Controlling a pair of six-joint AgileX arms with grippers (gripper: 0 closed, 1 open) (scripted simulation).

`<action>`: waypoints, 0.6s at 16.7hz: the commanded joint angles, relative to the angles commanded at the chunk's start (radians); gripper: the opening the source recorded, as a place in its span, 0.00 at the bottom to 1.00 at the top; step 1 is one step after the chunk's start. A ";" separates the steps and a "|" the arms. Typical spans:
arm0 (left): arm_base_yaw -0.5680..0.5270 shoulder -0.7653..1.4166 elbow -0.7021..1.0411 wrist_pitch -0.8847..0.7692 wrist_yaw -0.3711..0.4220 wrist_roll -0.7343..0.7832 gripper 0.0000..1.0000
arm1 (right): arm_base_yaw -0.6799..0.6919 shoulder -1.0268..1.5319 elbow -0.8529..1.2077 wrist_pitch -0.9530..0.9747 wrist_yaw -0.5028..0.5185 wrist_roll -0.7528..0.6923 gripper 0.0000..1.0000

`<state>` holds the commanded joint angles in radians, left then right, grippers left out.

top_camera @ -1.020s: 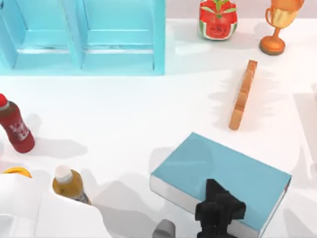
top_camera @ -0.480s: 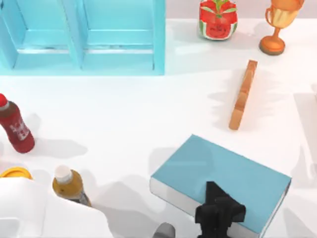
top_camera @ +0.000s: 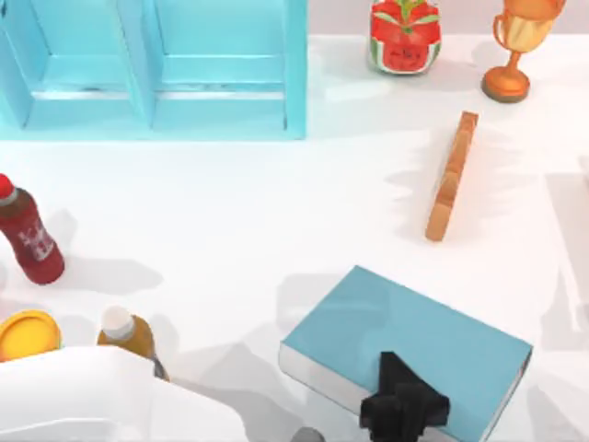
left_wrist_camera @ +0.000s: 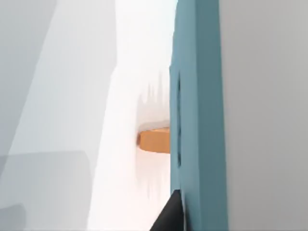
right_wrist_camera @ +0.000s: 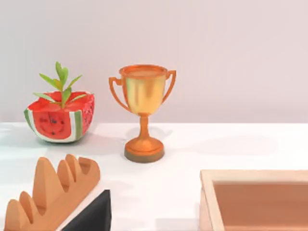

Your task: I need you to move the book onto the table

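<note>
One claw is at work: our left claw [top_camera: 403, 405] reaches in from the near edge of the bench [top_camera: 230, 212], right of centre, and is clamped on the book [top_camera: 405, 331] at the middle of its near long side. Its dark fingers overlap the cover there. In the left wrist view one fingertip [left_wrist_camera: 168, 219] lies against the teal cover, with the book [left_wrist_camera: 197, 96] seen edge-on right beside the camera.

From the claw, the book stretches away toward the far side. Its long axis runs on a diagonal, from nearer the light blue shelf [top_camera: 147, 74] down toward the bench's right near corner. A soft shadow offset to its left suggests to us that it hangs just above the bench and not flat on it, so the coming move is a level lowering.

It is a large, plain teal-blue rectangle with white-grey page edges along its near and right sides. Beyond it lies the orange-brown slab [top_camera: 451, 175], well apart. Our right arm is parked off at the right.
</note>
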<state>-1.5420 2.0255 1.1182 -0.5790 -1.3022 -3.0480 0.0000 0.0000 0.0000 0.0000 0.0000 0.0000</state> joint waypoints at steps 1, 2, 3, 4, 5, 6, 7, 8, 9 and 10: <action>0.000 0.002 -0.002 0.004 0.001 0.001 0.00 | 0.000 0.000 0.000 0.000 0.000 0.000 1.00; 0.000 0.002 -0.002 0.004 0.001 0.001 0.00 | 0.000 0.000 0.000 0.000 0.000 0.000 1.00; 0.000 0.002 -0.002 0.004 0.001 0.001 0.00 | 0.000 0.000 0.000 0.000 0.000 0.000 1.00; 0.000 0.002 -0.002 0.004 0.001 0.001 0.00 | 0.000 0.000 0.000 0.000 0.000 0.000 1.00; 0.000 0.002 -0.002 0.004 0.001 0.001 0.08 | 0.000 0.000 0.000 0.000 0.000 0.000 1.00; 0.000 0.002 -0.002 0.004 0.001 0.001 0.15 | 0.000 0.000 0.000 0.000 0.000 0.000 1.00; 0.000 0.002 -0.002 0.004 0.001 0.001 0.23 | 0.000 0.000 0.000 0.000 0.000 0.000 1.00; 0.000 0.002 -0.002 0.004 0.001 0.001 0.30 | 0.000 0.000 0.000 0.000 0.000 0.000 1.00; 0.000 0.002 -0.002 0.004 0.001 0.001 0.38 | 0.000 0.000 0.000 0.000 0.000 0.000 1.00; 0.000 0.002 -0.002 0.004 0.001 0.001 0.45 | 0.000 0.000 0.000 0.000 0.000 0.000 1.00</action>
<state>-1.5416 2.0280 1.1160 -0.5750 -1.3015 -3.0470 0.0000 0.0000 0.0000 0.0000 0.0000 0.0000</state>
